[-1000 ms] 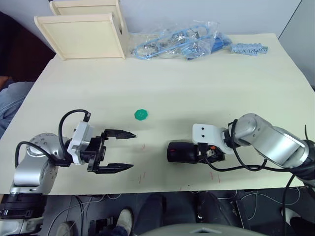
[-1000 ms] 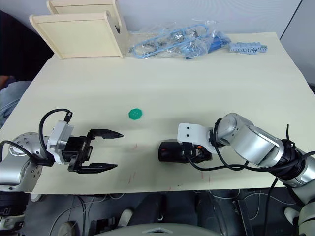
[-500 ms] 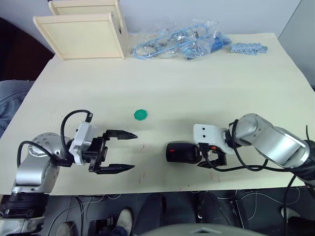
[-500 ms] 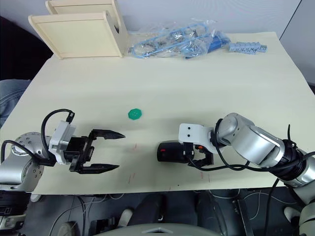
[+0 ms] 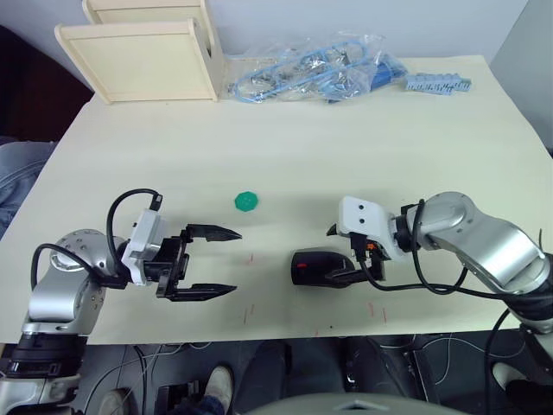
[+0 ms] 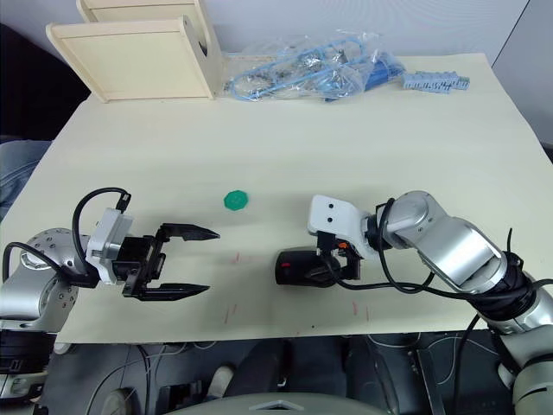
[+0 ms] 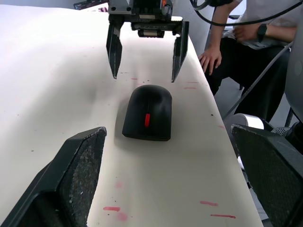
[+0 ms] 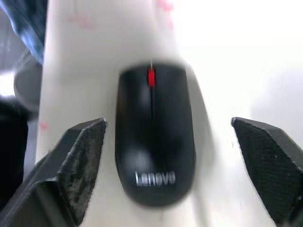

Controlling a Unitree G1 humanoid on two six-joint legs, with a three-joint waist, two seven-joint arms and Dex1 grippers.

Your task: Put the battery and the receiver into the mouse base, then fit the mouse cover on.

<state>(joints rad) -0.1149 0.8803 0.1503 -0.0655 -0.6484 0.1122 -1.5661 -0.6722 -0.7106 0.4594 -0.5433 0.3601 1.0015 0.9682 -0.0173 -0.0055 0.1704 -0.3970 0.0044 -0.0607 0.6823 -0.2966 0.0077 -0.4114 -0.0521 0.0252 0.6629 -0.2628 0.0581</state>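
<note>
The left gripper (image 5: 212, 261) hovers over the table (image 5: 346, 147) with its fingers spread wide, holding nothing. The green disc (image 5: 247, 201) lies beyond it. The mouse (image 5: 315, 267), cover on, rests on the table just right of the left gripper's fingertips. The right gripper (image 7: 143, 57) stands parted behind the mouse's rear end, not touching it

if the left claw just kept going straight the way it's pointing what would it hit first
Most likely the assembled mouse, lying straight ahead between the open left claw and the right claw beyond it. Bare table lies between.
</note>
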